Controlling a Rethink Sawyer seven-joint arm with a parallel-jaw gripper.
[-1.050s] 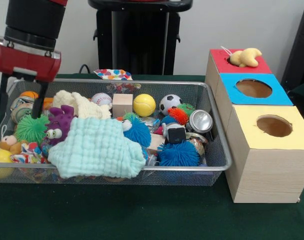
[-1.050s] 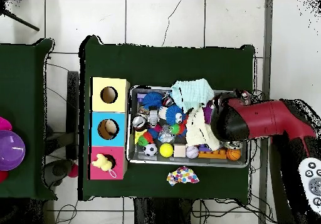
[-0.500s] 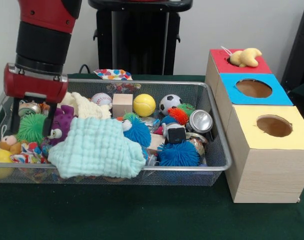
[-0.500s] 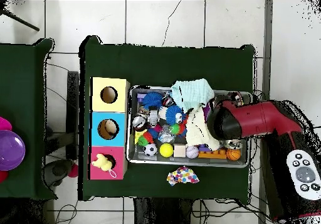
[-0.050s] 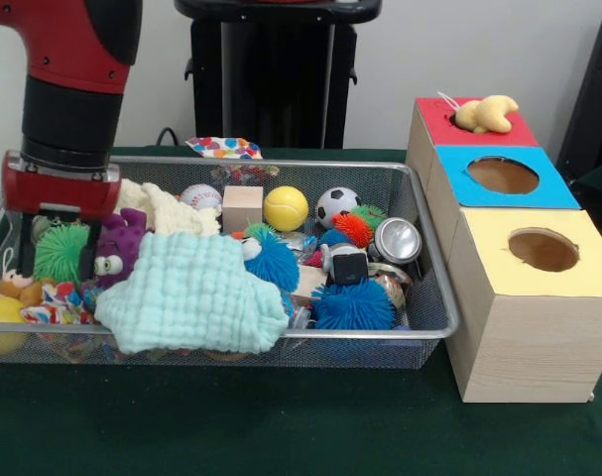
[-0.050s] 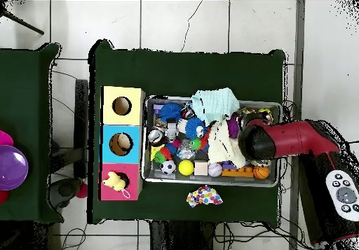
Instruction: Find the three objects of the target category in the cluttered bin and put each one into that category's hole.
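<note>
Gripper (image 5: 55,260) of the red and black arm (image 6: 294,139) hung low at one end of the wire-mesh bin (image 5: 431,297), its two dark fingers (image 5: 87,260) spread apart on either side of a green spiky ball (image 5: 60,250), closed on nothing. A purple googly-eyed toy (image 5: 118,243) sat just beside that ball, touching a mint-green cloth (image 5: 193,294) draped over the clutter. Blue spiky balls (image 5: 352,305), a yellow ball (image 5: 285,208), a soccer ball (image 5: 336,204), a baseball (image 5: 200,196), a wooden block (image 5: 242,207) and a metal can (image 5: 396,241) filled the rest of the bin. Three wooden boxes stood in a row on the green desk (image 5: 281,426) beside the bin's other end: the yellow-topped box (image 5: 539,260) and the blue-topped box (image 5: 503,177) with open round holes, the red-topped box (image 5: 474,124) with a yellow plush toy (image 5: 487,114) lying on top.
</note>
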